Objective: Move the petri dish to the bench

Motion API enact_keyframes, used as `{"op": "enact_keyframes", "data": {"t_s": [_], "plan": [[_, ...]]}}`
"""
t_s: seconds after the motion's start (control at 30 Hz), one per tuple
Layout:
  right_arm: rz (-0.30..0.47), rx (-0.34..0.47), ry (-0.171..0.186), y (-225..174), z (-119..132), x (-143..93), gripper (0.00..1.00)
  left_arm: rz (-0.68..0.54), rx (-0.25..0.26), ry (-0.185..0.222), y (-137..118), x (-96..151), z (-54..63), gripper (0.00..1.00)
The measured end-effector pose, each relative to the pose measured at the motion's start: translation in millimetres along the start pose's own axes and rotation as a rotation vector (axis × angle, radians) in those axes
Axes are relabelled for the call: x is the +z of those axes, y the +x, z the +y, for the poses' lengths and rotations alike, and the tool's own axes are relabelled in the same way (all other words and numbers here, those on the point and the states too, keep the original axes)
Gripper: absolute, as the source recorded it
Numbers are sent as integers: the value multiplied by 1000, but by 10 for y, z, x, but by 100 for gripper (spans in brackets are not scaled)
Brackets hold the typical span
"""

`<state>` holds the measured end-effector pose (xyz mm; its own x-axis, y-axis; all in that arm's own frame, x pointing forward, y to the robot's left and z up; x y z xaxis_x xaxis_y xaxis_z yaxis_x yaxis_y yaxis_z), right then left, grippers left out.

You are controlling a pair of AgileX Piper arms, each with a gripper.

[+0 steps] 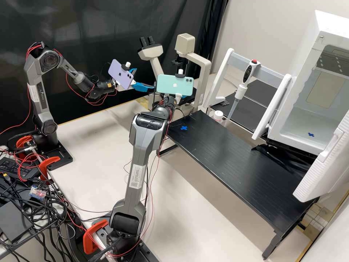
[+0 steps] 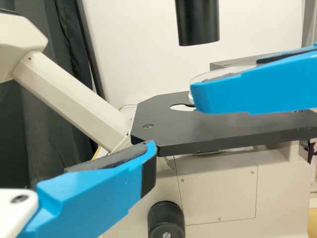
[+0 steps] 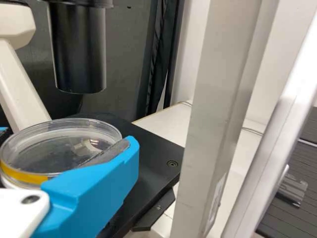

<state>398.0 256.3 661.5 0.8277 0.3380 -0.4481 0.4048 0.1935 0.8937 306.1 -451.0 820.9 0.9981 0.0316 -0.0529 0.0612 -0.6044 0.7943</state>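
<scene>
Fingers (image 1: 184, 96) clasp the petri dish (image 3: 54, 148), right arm (image 1: 145, 145) stretched forward; left arm (image 1: 39, 87) arches, fingers (image 1: 142, 87) parted.

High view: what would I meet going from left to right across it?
Purple phone → mint-green phone → pipette → white cabinet.
</scene>
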Motion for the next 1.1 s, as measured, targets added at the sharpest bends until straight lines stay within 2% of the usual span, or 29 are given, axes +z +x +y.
{"op": "enact_keyframes", "data": {"t_s": [0.2, 0.5, 0.9, 1.1], "plan": [[-4, -2, 2, -119, -5, 8, 0, 0, 0, 0, 0, 0, 0, 100], [-59, -4, -11, -462, -67, 151, 0, 0, 0, 0, 0, 0, 0, 100], [-100, 89, -7, -1300, 23, 378, 0, 0, 0, 0, 0, 0, 0, 100], [-128, 118, 18, -1717, -37, 548, 0, 0, 0, 0, 0, 0, 0, 100]]}}
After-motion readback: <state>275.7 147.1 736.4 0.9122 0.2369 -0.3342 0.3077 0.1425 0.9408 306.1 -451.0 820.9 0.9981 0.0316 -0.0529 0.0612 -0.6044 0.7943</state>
